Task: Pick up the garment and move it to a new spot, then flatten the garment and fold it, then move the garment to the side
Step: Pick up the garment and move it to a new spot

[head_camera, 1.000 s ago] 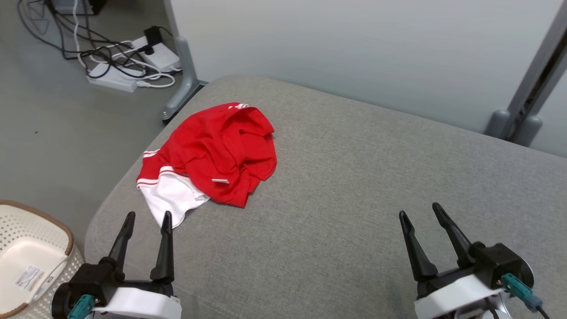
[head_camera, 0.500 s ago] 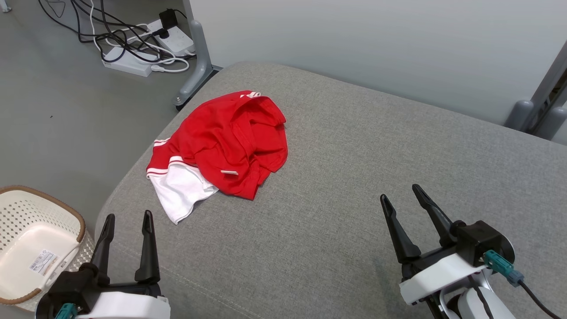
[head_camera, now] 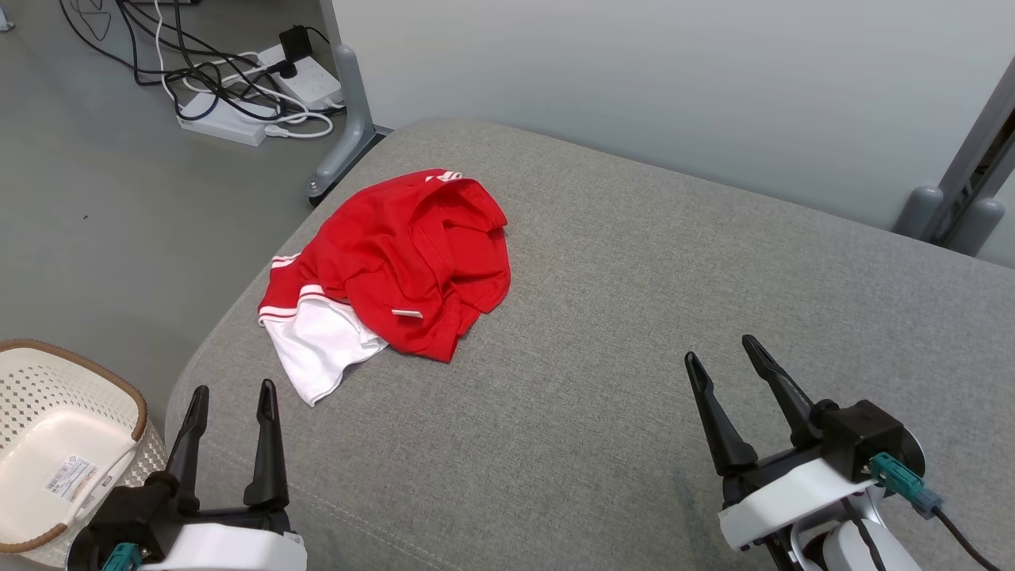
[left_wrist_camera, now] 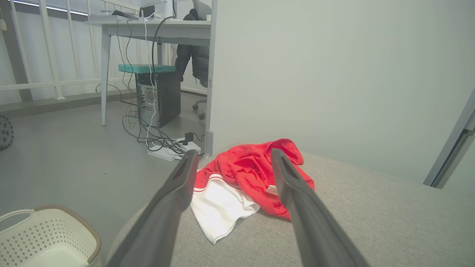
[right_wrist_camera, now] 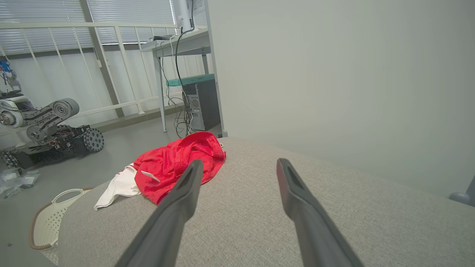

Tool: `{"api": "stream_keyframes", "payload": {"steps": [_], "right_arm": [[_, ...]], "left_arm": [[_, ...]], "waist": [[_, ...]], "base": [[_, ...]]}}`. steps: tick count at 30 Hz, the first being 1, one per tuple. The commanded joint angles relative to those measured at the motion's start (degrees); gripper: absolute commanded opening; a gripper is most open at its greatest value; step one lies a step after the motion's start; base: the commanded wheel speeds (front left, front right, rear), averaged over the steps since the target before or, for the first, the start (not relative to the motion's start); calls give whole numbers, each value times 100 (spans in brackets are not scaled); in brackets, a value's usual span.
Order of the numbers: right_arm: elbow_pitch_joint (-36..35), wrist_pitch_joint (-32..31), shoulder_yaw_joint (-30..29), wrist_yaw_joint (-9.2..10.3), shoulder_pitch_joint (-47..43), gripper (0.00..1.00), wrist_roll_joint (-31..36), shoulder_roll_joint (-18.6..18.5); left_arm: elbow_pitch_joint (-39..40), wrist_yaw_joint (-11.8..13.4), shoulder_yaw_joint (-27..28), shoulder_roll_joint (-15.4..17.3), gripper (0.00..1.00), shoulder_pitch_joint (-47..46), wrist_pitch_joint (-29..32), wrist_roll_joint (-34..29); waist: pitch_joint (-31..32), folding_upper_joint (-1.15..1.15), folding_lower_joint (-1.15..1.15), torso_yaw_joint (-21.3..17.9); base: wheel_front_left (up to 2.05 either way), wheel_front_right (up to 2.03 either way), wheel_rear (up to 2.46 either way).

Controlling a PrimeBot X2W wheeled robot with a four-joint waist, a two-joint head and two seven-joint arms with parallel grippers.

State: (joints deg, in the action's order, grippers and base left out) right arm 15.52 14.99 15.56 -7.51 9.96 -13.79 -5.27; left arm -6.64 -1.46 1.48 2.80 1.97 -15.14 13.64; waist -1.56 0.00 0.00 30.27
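On the grey cushion (head_camera: 634, 317), toward its left edge: garment (head_camera: 396, 270), crumpled in a heap. Mostly red, with a white part and white stripes at the near-left side. Small white tag (head_camera: 407, 314) on the red cloth, facing up. Touched by neither end effector.

At lower left of head view, left end effector (head_camera: 234, 388), over the cushion's near-left corner. Fingers spread wide, empty. Points toward the garment's white part; near it, but apart. In left wrist view, garment (left_wrist_camera: 252, 170) framed between the two fingers.

At lower right, right end effector (head_camera: 720, 349), well apart from the garment, fingers also spread wide, holding nothing. Above bare cushion, not resting on it. In right wrist view, garment (right_wrist_camera: 178, 163) up and left of the fingers.

On the floor (head_camera: 119, 238) left of the cushion: white lattice basket (head_camera: 24, 373) with brown rim, label inside. Farther off, power strips (head_camera: 230, 127) and tangled cables (head_camera: 174, 71) by a grey post foot (head_camera: 349, 151). Pale wall (head_camera: 634, 79) behind.
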Motion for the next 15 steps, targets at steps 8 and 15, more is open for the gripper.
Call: {"api": "stream_keyframes", "payload": {"steps": [8,15], "right_arm": [[-95,24,-42,5,-49,100,39,-20],[-288,24,-292,4,-70,100,242,-146]], "left_arm": [[-45,-18,0,23,100,-137,-2,38],[-598,-242,-72,162,100,-565,-1,-394]], "waist": [[-100,0,0,5],[-550,0,0,37]], "base": [[0,0,0],[0,0,0]]}}
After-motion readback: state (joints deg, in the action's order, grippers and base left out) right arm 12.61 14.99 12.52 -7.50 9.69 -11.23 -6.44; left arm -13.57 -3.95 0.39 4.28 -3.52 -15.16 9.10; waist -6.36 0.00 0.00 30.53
